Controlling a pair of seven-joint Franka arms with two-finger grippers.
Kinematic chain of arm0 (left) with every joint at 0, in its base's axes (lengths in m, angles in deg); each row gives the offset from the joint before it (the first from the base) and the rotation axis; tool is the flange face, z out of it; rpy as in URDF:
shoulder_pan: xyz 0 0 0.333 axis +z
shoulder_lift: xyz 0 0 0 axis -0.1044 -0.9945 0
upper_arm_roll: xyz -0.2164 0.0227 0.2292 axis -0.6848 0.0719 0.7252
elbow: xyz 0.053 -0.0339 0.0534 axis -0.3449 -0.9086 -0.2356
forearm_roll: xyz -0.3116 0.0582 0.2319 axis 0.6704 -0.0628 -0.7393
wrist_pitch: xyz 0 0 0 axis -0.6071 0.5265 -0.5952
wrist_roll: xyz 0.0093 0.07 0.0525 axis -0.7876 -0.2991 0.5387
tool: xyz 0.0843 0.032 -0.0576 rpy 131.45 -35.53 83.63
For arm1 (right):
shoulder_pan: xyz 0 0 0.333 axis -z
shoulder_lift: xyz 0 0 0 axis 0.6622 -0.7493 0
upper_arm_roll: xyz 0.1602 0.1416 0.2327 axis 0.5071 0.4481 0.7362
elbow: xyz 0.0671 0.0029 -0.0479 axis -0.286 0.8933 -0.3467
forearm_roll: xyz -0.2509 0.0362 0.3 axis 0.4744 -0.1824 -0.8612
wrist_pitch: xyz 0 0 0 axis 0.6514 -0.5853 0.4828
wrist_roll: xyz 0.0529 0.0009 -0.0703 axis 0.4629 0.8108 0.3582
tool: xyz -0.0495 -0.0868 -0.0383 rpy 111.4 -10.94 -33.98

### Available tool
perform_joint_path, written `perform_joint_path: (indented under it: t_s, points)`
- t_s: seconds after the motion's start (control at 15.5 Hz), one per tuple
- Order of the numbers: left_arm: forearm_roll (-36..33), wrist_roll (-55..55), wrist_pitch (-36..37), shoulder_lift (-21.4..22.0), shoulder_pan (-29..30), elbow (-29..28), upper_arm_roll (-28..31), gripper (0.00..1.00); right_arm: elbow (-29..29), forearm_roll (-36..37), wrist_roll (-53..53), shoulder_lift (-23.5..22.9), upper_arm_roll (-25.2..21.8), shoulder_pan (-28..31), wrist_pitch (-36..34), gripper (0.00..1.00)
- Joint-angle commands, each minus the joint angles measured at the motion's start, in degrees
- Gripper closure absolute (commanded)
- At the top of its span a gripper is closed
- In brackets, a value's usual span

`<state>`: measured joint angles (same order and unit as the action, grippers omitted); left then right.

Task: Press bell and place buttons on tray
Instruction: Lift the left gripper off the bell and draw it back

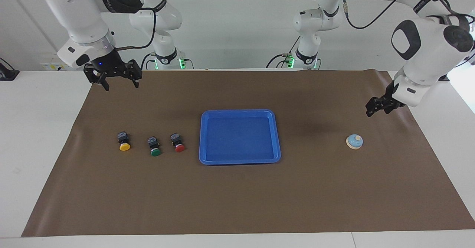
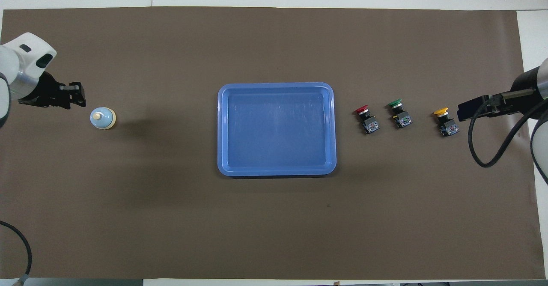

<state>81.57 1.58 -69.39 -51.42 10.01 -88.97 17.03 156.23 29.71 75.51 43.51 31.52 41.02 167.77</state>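
Note:
The bell [image 1: 354,141] [image 2: 102,118], light blue with a cream knob, stands alone on the brown mat toward the left arm's end. My left gripper [image 1: 375,109] [image 2: 76,99] hangs open in the air above the mat beside the bell, holding nothing. Three buttons lie in a row toward the right arm's end: yellow [image 1: 124,144] [image 2: 444,120], green [image 1: 154,148] [image 2: 398,112], red [image 1: 178,144] [image 2: 366,118]. The blue tray [image 1: 239,161] [image 2: 276,86] sits in the middle with nothing in it. My right gripper [image 1: 118,85] waits open, raised over the mat's edge by its base.
A brown mat [image 1: 237,203] covers most of the white table. The right arm's cable [image 2: 483,149] loops over the mat near the yellow button.

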Motion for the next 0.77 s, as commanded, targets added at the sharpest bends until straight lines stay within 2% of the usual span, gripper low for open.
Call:
perform_joint_path:
  t_s: [0.0, 0.13, 0.32, 0.58, 0.71]
  points:
    - [0.8, -0.7, 5.4, 5.1, -0.4, 0.0, -0.6, 0.00, -1.2, 0.5, 1.2, -0.7, 0.0, 0.2, -1.3, 0.00]
    - [0.8, -0.7, 6.0, 7.5, -0.4, -0.2, -0.9, 0.00, -1.2, 0.5, 1.2, -0.7, 0.0, 0.2, -1.3, 0.00]
    - [0.8, -1.0, 10.4, 8.3, -0.5, 0.0, -1.4, 0.00, -1.2, 0.5, 1.2, -0.6, 0.0, 0.2, -1.3, 0.00]
    - [0.7, -0.5, 12.3, 9.8, -4.3, -1.5, -1.9, 0.00, -1.2, 0.5, 1.1, -0.6, 0.0, 0.2, -1.3, 0.00]
    - [0.7, -0.6, 14.1, 8.4, -7.9, -0.9, 1.5, 0.00, -1.2, 0.5, 1.1, -0.6, 0.0, 0.2, -1.3, 0.00]
